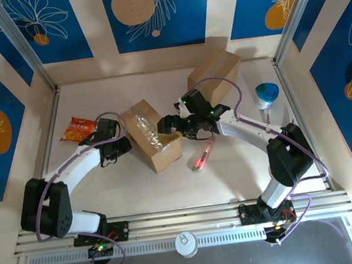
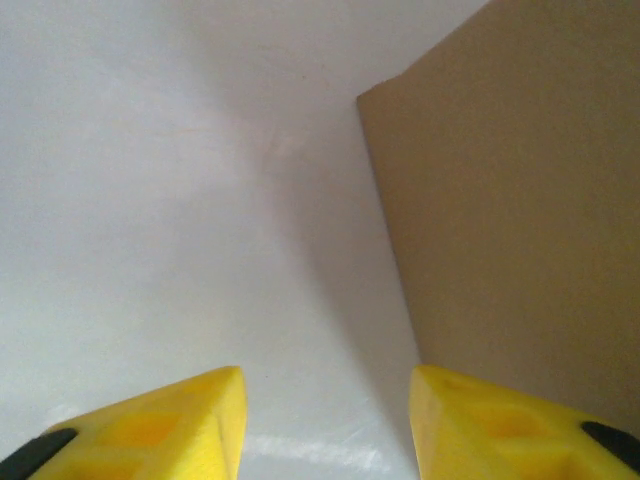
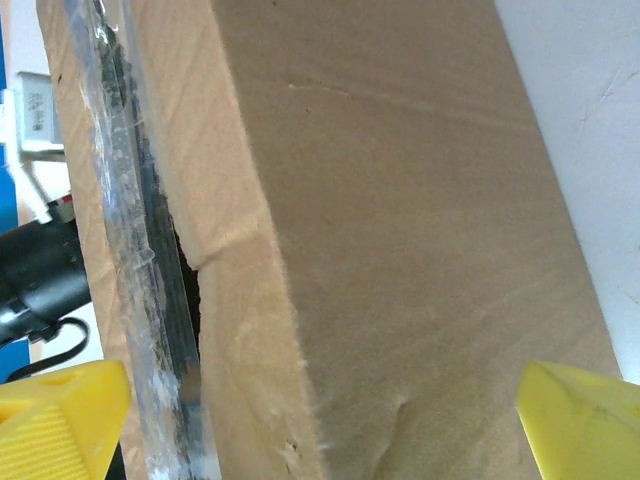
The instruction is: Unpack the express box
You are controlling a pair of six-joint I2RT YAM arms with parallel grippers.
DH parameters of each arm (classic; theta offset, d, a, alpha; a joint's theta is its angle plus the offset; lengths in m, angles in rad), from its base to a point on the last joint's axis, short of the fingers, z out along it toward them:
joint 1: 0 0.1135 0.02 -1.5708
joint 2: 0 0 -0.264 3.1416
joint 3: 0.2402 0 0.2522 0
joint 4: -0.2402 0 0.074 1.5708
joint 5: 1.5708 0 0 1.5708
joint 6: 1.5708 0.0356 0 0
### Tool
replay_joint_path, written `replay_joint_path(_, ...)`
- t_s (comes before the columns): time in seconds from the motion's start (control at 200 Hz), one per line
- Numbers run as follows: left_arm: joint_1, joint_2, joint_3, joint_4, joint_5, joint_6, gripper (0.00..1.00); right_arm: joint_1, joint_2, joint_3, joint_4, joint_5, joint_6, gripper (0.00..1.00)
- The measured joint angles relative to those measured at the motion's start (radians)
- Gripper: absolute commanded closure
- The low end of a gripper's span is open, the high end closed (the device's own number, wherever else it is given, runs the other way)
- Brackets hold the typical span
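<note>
Blue flower-printed panels wall in the white worktop (image 1: 107, 196). The express box (image 1: 153, 137) lies near its middle, turned at an angle, with its taped top facing up.

The left end effector (image 1: 124, 145) sits low at the box's left side. Its yellow fingers (image 2: 150, 430) are apart, with bare worktop showing between them and the cardboard wall (image 2: 520, 200) just to their right. From there it looks placed to brace the box.

The right end effector (image 1: 168, 125) is over the right long side of the box with its fingers (image 3: 585, 420) spread wide. That side of the box (image 3: 400, 200) fills most of the gap between them, and I cannot tell whether they press on it. Clear tape (image 3: 140, 260) runs along the seam, and a dark slit shows under the flap edge, so the top is probably the next thing to work on.

A red cutter (image 1: 203, 154) lies just right of the box, under the right arm, where a sweep could knock it. A second carton (image 1: 214, 71) stands far behind. A snack packet (image 1: 77, 128) lies to the left and a blue-and-white object (image 1: 266, 94) to the right, both well apart from the box. A can (image 1: 188, 244) sits at the near edge.
</note>
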State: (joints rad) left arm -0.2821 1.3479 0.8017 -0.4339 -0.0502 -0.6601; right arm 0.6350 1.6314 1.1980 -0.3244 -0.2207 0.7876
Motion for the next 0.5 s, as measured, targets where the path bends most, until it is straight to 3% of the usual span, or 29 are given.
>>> replay_joint_path(0.275, 0.007, -0.246, 0.072, -0.215, -0.066, 0.054, 0.16, 0.0, 0.026, 0.039, -0.001, 0.002, -0.007, 0.01)
replay_joint_path(0.36, 0.008, -0.291, 0.106, -0.248, -0.041, 0.056, 0.09, 0.0, 0.055, 0.078, 0.0, 0.0, -0.015, 0.01)
replay_joint_path(0.5, 0.01, -0.306, 0.15, -0.26, 0.038, 0.064, 0.05, 0.0, 0.094, 0.109, -0.002, -0.007, -0.024, 0.01)
